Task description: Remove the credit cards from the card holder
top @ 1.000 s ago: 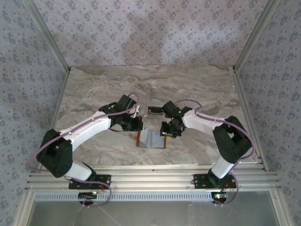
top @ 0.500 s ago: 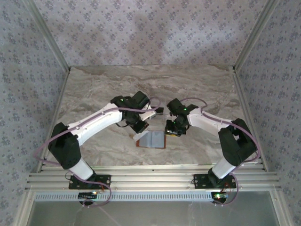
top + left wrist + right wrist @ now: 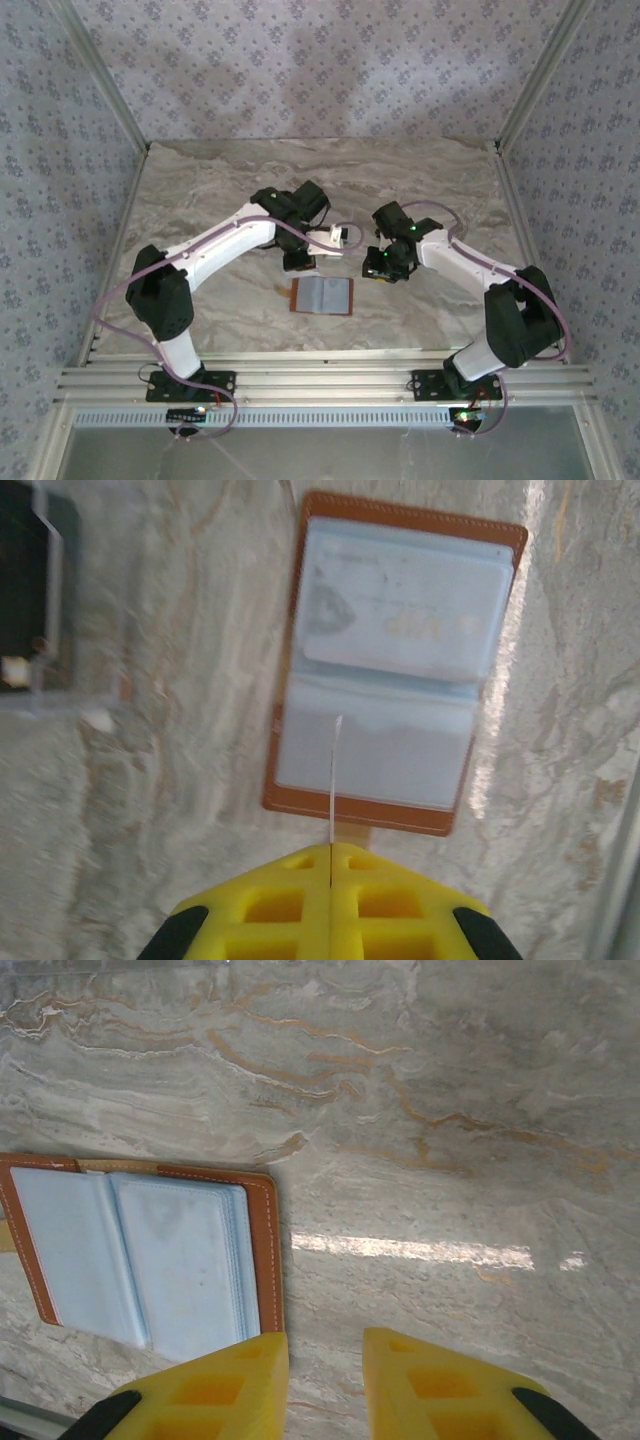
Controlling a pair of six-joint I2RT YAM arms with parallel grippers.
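My L gripper [image 3: 330, 852] is clamped on a thin pale credit card [image 3: 333, 770] held edge-on, R gripper [image 3: 325, 1355] has jaws apart w/ nothing btwn, and card holder [image 3: 323, 296] lies open flat mid-table [image 3: 200, 200], just near of both.

No legible text or numbers anywhere; faint gold marking on the card [image 3: 400, 610] sleeved in the card holder [image 3: 400, 822], too blurred to read.

My gripper [image 3: 325, 1360] is hovering, fingers apart, over the marble table [image 3: 450, 1140]; the open card holder [image 3: 150, 1260] is lying left.
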